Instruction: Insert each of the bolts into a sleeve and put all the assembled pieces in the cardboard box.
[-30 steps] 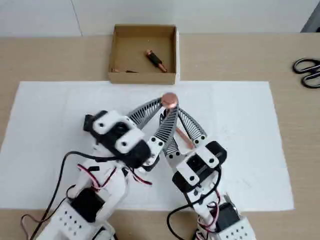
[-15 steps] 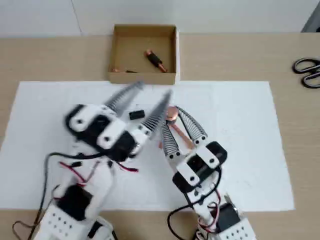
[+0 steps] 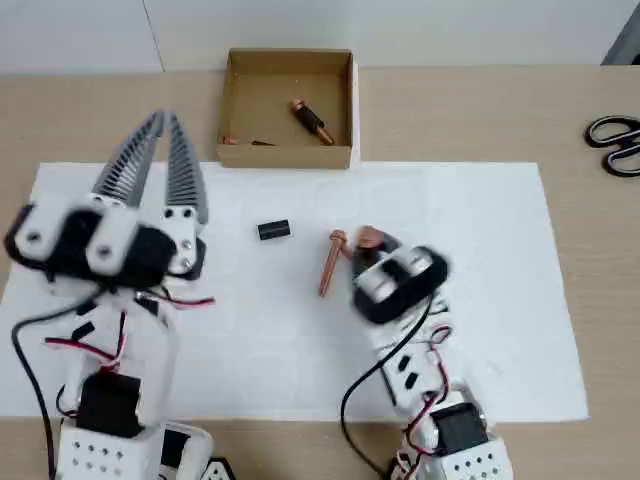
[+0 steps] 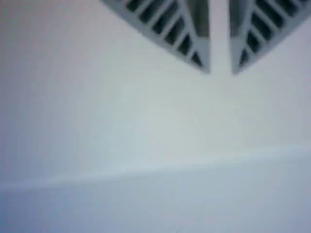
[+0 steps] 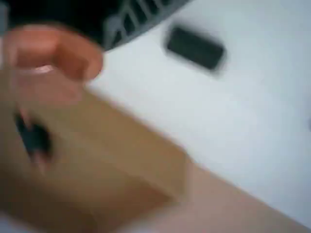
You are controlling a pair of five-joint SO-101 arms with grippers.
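The open-topped cardboard box (image 3: 290, 156) was set at the far edge of the white paper sheet (image 3: 480, 260). One assembled piece (image 3: 312, 120), a copper bolt pushed into a black sleeve, was seen lying slantwise inside it. Further small copper and dark bits (image 3: 245, 142) were tucked against its near wall, too hidden to be counted. Two bolts were found outside the box. A copper bolt (image 3: 369, 237) was clamped in the fingers of the right gripper (image 3: 378, 252), its round head turned upward. A second bolt (image 3: 331, 262), a slim copper rod with a wider head, was laid flat on the sheet just beside that gripper. One loose sleeve (image 3: 274, 230), a short black cylinder, was laid on the sheet between the two arms, apart from both bolts. The left gripper (image 3: 167, 118) was held over the sheet's far left part, its ribbed grey fingers (image 3: 186, 175) drawn almost together with nothing between them. One pair of scissors (image 3: 615, 143) was left on the wooden surface (image 3: 100, 110) at the far right.
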